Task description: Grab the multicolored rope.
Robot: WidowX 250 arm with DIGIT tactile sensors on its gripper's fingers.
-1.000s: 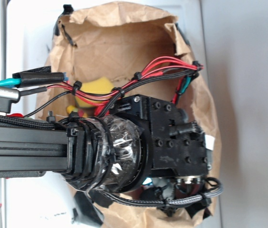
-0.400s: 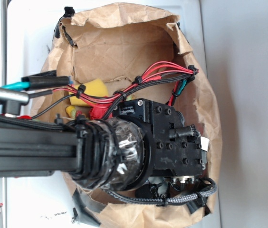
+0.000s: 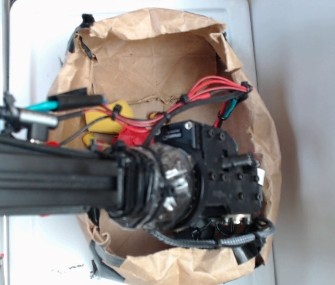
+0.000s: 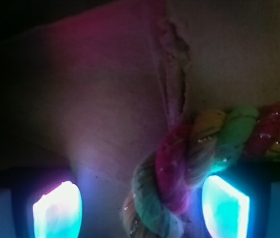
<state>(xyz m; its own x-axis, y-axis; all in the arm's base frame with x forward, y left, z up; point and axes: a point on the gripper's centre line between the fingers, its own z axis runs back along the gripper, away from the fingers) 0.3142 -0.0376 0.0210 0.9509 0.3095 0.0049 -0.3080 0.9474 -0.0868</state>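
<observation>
Lying low and right of centre in the wrist view, the multicolored rope (image 4: 199, 148) is seen between the fingers (image 4: 140, 206), which are spread wide, its twist crowding the right pad. An off-centre closure could pinch only one strand. Little room is left by the paper bag walls (image 3: 256, 113).

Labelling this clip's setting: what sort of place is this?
Probably a robot lab bench: a cabled black arm reaches into a crumpled brown paper bag on a white surface, holding test items like a multicolored rope.
</observation>
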